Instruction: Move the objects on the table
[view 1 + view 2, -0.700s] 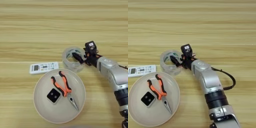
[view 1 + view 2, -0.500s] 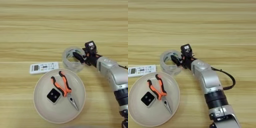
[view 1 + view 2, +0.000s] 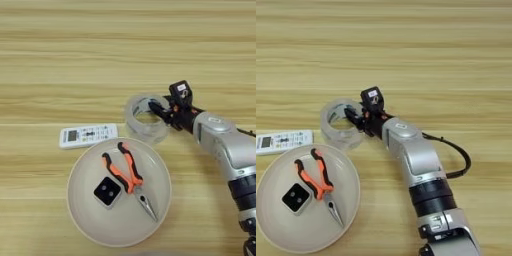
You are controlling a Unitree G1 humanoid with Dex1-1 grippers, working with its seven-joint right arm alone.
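A wide, light wood-grain surface [image 3: 75, 55] fills everything in sight, its plank lines running side to side. The light falls soft and even, with only faint shadows.

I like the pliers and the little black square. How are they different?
The pliers are long and thin with orange handles; the black block is small, square and black with two white dots. The pliers lie slanted across the plate, and the block sits to their left. Both rest inside the same cream plate.
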